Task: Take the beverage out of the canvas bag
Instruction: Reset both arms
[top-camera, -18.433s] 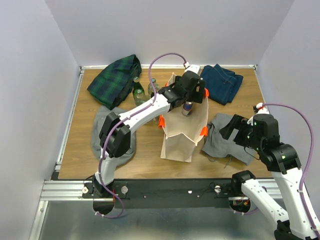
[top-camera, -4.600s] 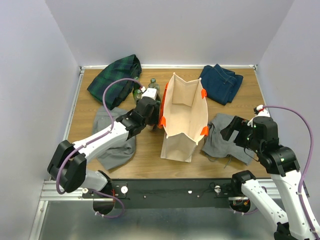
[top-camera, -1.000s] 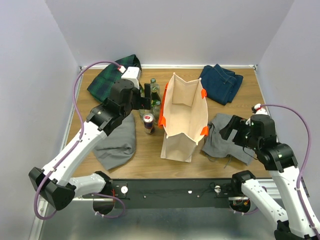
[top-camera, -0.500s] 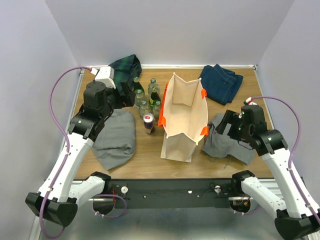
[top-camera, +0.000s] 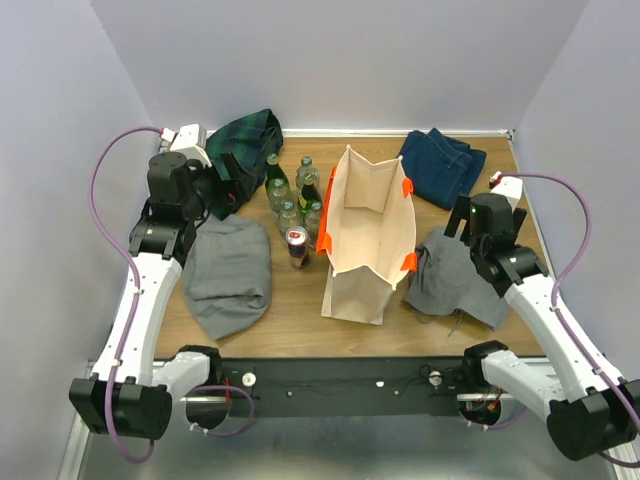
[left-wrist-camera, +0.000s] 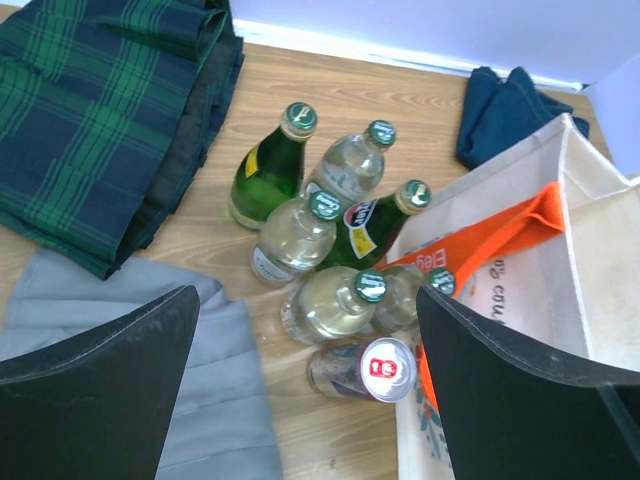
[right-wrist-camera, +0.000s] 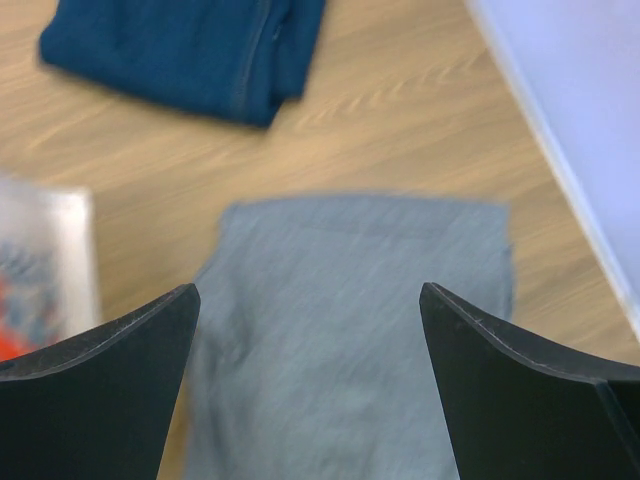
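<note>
The left tool (left-wrist-camera: 305, 330) hangs with its two fingers wide apart and nothing between them. It is raised above the tabletop (top-camera: 290, 290) and looks down on a cluster of drinks. Directly beneath its gap stand several capped bottles (left-wrist-camera: 330, 215), green glass and clear ones packed close together. At the near edge of that cluster a can (left-wrist-camera: 375, 368) with a red top stands upright, just beside the bag's side. To the tool's right rises the canvas bag (left-wrist-camera: 590, 230), upright and open-mouthed, with an orange handle draped over its near rim. To the tool's left lies a plaid cloth (left-wrist-camera: 100, 120), and under its left finger a grey cloth (left-wrist-camera: 60, 290).

The right tool (right-wrist-camera: 310, 295) is equally spread and empty. It hovers over a second grey cloth (right-wrist-camera: 350, 300) on the far side of the bag, with a blue folded cloth (right-wrist-camera: 180, 50) beyond it.

Judging from the top view, no drink shows inside the bag's open mouth, and the can stands free outside it. The removal step therefore looks done, and both arms appear clear of the work. The next move probably calls for nothing more than parking the arms. If a drink does lie hidden at the bottom, the left tool would have to travel right and descend straight through the mouth without snagging the handles.
</note>
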